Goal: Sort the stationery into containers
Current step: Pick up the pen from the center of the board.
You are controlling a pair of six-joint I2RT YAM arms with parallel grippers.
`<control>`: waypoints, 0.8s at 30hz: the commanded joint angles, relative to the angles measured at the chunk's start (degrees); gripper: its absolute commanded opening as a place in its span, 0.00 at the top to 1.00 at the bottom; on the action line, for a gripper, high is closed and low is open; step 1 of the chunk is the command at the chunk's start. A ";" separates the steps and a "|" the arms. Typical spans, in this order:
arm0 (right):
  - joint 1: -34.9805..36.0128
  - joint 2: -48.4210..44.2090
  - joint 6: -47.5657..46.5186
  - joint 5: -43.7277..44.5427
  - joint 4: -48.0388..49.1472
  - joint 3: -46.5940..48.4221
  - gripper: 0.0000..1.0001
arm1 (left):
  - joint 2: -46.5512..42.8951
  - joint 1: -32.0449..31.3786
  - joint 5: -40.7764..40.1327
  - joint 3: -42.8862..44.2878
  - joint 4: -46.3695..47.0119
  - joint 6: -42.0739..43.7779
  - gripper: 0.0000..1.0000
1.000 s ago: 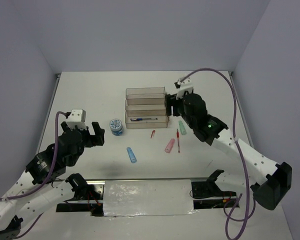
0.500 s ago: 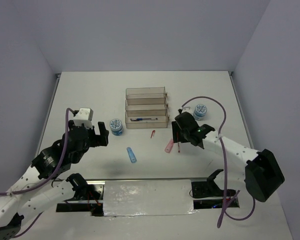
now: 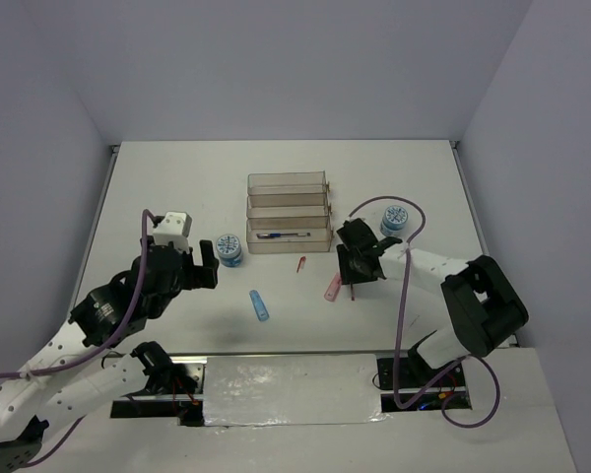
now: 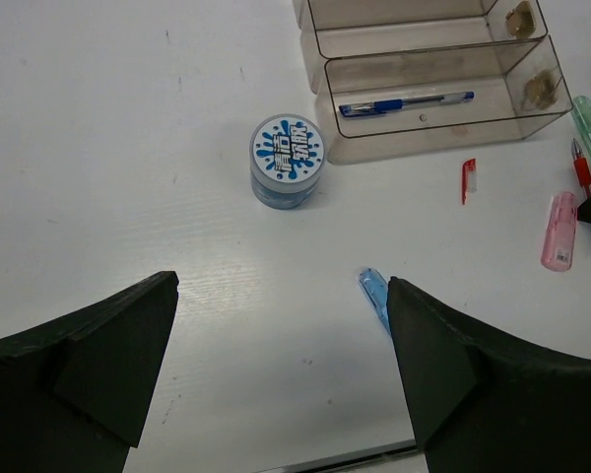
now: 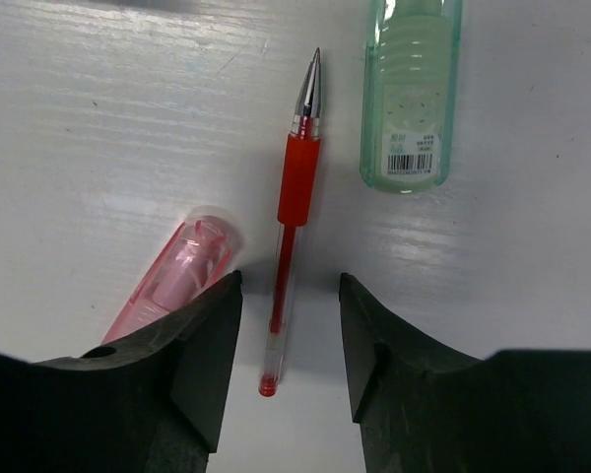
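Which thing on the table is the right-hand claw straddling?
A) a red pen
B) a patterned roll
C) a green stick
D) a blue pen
A: the right wrist view shows the red pen lying on the table in the gap between the fingers of the right claw, with the pink stick at one finger and the green stick farther off.

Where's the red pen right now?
Right wrist view: the red pen lies between the parted fingers of the right pincer, pink stick on one side, green stick on the other.
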 commanded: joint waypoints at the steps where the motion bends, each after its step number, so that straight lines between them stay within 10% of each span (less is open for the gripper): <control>1: -0.22 3.38 -0.14 -1.15 2.71 2.62 0.49 | -0.36 0.31 0.48 0.64 2.05 0.89 0.01; 7: -0.65 6.48 0.92 -3.34 0.24 3.25 0.64 | -0.54 0.31 0.13 0.73 1.78 0.45 0.01; 12: -1.10 4.46 1.80 -6.59 2.09 -0.35 0.99 | -0.89 0.30 -0.13 0.91 1.69 0.01 0.01; 24: -1.10 -25.12 4.17 3.06 -9.76 2.26 1.00 | 20.26 -5.04 8.93 3.01 9.85 -14.39 0.03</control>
